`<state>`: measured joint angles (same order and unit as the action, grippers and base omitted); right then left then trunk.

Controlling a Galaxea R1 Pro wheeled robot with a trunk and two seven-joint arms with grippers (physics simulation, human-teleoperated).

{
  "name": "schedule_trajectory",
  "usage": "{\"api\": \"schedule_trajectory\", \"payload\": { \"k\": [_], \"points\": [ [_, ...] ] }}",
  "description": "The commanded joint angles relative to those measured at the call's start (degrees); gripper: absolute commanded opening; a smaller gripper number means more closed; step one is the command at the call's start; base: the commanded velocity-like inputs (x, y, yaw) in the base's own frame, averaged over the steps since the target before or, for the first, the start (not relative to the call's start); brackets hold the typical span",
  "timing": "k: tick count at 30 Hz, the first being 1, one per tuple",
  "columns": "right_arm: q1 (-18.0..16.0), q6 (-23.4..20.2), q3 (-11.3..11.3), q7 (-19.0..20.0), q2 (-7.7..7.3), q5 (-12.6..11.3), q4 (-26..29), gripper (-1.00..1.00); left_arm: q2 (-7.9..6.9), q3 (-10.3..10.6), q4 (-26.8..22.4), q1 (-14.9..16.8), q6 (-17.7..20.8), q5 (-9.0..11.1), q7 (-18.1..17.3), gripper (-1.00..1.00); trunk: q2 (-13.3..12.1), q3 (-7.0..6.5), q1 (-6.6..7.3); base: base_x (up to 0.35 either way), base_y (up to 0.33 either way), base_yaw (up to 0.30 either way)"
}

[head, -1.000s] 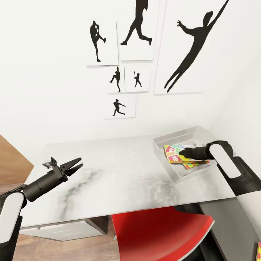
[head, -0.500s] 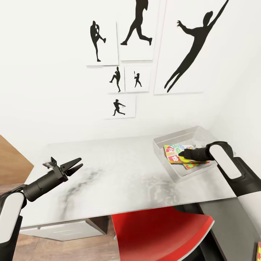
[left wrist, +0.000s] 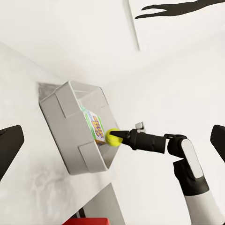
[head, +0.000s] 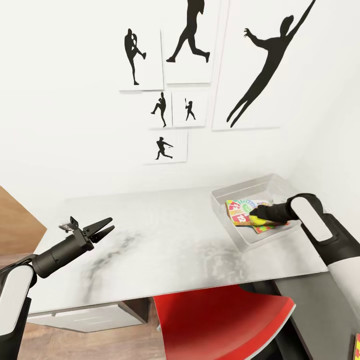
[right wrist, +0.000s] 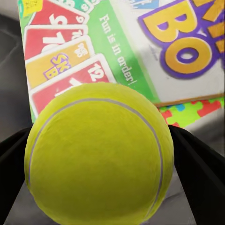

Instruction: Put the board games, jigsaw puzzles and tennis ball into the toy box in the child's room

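Yellow-green tennis ball [right wrist: 98, 154] clamped between right gripper [head: 257, 215] fingers, held over the light grey toy box [head: 225, 191] at the white table [head: 165, 235] far right end. Below: Skip-Bo board game [right wrist: 117, 51] atop a jigsaw puzzle [right wrist: 192, 112]. Left gripper [head: 100, 227] spread wide, empty, above the tabletop.

A child's bedroom or playroom at home: athlete silhouette posters [head: 192, 42] hang above a white table [head: 165, 240] with a red chair [head: 220, 325] and a toy box [head: 260, 187] holding games.
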<state>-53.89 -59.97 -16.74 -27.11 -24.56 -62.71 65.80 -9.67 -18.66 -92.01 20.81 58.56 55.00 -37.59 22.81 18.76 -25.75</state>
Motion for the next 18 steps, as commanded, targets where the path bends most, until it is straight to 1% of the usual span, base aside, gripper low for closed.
{"api": "schedule_trajectory", "payload": {
  "k": [1,3,6,18],
  "points": [
    [-0.18,-0.03,-0.14,-0.55,-0.69,-0.65,0.28,-1.0,0.0,-0.06,-0.01,0.07,0.24,-0.22,-0.29,1.0,0.11,0.1,-0.03,0.0,0.0,0.0],
    [-0.24,-0.03,-0.17,-0.5,-1.26,-0.65,0.51,-1.0,0.0,-0.06,-0.01,0.09,0.24,-0.23,-0.29,1.0,0.11,0.11,-0.03,0.0,0.0,0.0],
    [-0.32,-0.03,-0.2,-0.41,-1.59,-0.67,0.75,-1.0,0.0,-0.06,-0.01,0.08,0.24,-0.24,-0.29,1.0,0.11,0.16,-0.03,0.0,0.0,0.0],
    [-0.65,-0.03,-0.52,-0.37,-1.37,-0.74,0.98,-1.0,0.0,-0.06,-0.01,0.11,0.24,-0.2,-0.29,1.0,0.11,1.05,-0.03,0.0,0.0,0.0]
  ]
}}
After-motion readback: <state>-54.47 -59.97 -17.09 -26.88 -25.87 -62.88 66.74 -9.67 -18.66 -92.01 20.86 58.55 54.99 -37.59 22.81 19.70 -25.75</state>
